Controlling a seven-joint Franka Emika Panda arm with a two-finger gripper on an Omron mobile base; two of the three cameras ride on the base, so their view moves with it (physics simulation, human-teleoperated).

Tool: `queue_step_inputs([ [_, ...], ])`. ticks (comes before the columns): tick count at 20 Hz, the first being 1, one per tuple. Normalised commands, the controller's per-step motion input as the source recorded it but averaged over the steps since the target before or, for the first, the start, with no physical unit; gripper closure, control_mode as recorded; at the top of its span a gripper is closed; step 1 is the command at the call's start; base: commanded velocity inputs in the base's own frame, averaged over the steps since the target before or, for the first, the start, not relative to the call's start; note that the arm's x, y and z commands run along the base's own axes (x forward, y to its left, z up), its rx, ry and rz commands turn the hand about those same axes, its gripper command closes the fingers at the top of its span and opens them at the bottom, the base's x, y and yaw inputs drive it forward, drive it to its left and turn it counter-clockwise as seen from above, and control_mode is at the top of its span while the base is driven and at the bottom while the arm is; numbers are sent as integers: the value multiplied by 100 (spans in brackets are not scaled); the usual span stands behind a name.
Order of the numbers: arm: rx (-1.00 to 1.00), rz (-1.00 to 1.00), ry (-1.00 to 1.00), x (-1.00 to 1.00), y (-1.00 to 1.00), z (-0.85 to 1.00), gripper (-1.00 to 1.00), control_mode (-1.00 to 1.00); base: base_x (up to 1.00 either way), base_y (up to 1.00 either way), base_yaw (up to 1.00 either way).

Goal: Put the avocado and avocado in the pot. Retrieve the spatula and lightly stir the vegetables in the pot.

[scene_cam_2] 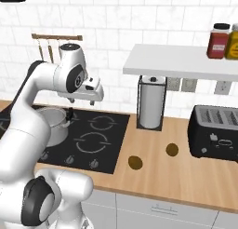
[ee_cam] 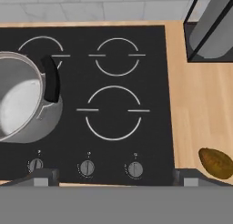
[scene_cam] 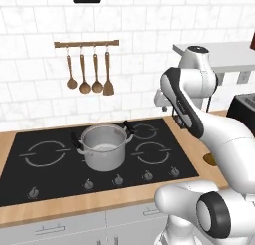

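Jaws (ee_cam: 116, 176) spread wide and empty above the hob knobs (ee_cam: 86, 167). One avocado (ee_cam: 216, 163) lies on the table right of the hob, another (scene_cam_2: 172, 149) beyond; pot (scene_cam: 103, 146) sits on a burner. Avocados look firm, smooth, roll-prone: grip across the middle.

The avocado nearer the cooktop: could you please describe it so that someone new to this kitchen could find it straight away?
Start at the black cooktop and move right onto the wooden counter. Two small dark olive-brown lumps lie there; the avocado nearer the cooktop sits just past the cooktop's right edge, towards the counter's front. The other avocado lies further right, beside the black toaster.
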Motion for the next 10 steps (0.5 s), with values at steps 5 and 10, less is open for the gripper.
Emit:
queue_step_inputs([
  [5, 0, 0, 0, 0, -26, 0, -100, -100, -2, -6, 0],
  [10, -2, -3, 0, -11, -63, -25, -100, -100, 0, 0, 0],
])
